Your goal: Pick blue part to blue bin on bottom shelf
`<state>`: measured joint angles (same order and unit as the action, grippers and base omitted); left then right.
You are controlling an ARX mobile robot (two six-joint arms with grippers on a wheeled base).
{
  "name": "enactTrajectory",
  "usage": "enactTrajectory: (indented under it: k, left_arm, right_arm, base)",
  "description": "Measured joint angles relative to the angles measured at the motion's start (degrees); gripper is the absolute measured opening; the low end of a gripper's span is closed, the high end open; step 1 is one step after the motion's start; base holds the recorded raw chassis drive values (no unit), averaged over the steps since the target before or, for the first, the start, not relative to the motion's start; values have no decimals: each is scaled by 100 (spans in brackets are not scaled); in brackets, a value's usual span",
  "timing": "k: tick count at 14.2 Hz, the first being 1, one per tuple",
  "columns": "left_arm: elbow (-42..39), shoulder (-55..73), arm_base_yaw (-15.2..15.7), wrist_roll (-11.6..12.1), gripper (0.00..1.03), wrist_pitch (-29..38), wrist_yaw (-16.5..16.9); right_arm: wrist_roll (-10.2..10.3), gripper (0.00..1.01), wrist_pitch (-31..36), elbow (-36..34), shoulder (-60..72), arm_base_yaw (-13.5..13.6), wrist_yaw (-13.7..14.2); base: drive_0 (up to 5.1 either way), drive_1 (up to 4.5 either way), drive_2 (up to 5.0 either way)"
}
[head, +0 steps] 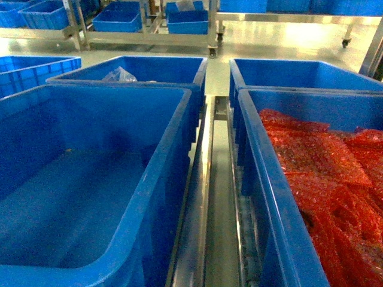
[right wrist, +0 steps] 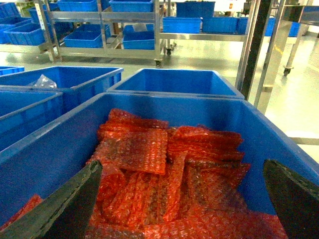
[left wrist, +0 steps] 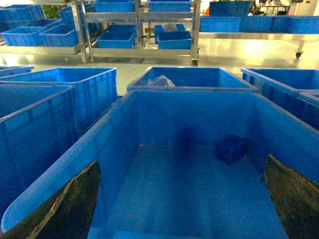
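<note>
**Both grippers poised over bins, jaws apart**

Your left gripper hangs above the near left blue bin, fingers spread wide and gripping nothing. The blue part lies on that bin's floor, toward its far right corner. Your right gripper hovers, equally spread, over the near right bin filled with red bubble-wrap bags. Neither arm appears in the head view.
</note>
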<state>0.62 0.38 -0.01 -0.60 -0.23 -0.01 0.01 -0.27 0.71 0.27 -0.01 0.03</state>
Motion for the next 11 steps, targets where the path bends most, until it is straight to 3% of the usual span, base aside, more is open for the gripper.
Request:
enactTrajectory:
  k: [11]
  left_arm:
    - [0, 0, 0, 0, 98, 0, 0]
  right_arm:
    - [0, 98, 0, 0, 0, 0, -2]
  base:
    - [0, 0, 0]
